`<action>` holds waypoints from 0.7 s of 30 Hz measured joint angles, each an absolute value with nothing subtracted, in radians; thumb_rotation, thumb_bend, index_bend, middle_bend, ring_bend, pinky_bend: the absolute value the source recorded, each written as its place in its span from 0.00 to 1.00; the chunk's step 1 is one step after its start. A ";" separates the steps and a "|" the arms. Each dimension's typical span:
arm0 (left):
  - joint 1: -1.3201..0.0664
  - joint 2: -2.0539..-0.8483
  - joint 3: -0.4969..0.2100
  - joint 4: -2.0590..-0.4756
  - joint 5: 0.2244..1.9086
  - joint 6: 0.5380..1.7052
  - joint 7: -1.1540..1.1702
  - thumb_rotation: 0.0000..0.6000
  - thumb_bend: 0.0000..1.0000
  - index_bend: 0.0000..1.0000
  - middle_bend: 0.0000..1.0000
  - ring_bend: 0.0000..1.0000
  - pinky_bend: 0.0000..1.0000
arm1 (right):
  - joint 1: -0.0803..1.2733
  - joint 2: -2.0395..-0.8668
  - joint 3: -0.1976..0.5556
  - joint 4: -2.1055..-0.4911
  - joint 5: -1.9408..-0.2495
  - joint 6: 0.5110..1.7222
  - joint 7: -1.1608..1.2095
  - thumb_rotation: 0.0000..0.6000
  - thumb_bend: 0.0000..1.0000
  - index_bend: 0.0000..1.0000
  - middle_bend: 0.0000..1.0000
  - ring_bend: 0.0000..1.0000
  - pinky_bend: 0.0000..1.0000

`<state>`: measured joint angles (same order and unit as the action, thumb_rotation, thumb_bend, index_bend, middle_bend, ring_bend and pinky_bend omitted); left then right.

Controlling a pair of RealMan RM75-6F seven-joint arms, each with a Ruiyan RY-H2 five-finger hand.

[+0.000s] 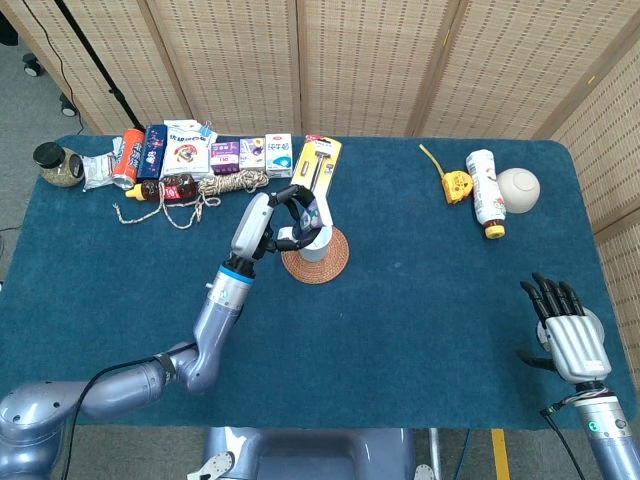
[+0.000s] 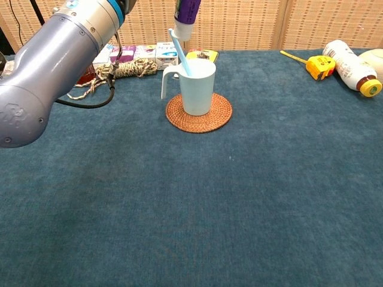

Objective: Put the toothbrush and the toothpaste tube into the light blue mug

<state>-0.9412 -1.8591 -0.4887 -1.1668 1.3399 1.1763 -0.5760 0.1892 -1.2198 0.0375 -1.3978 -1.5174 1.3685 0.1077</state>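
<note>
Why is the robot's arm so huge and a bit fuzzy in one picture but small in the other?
Chest view: the left arm passes close to that camera, so it looms large and soft-edged, while the light blue mug stays sharp. Head view: the camera looks down from higher up, so arm, left hand and mug appear small and evenly lit.

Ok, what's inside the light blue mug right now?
Only the toothbrush stands in the light blue mug, handle leaning out leftward. The toothpaste tube, held by the left hand, hangs above the rim. The mug's bottom is hidden.
</note>
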 measured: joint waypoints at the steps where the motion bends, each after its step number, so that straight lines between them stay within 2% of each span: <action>1: -0.951 -1.870 -0.492 -1.138 1.336 1.170 -0.595 1.00 0.35 0.67 0.50 0.44 0.57 | 0.190 -1.221 0.038 -1.397 -1.516 1.366 0.107 1.00 0.00 0.00 0.00 0.00 0.00; 21: -1.041 -2.034 -0.474 -0.800 1.310 1.120 -0.782 1.00 0.35 0.66 0.49 0.43 0.57 | 0.197 -1.224 0.039 -1.390 -1.508 1.343 0.127 1.00 0.00 0.00 0.00 0.00 0.00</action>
<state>-1.0414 -2.0337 -0.4740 -0.8004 1.3105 1.1201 -0.7823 0.1974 -1.2244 0.0394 -1.3898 -1.5084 1.3427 0.1268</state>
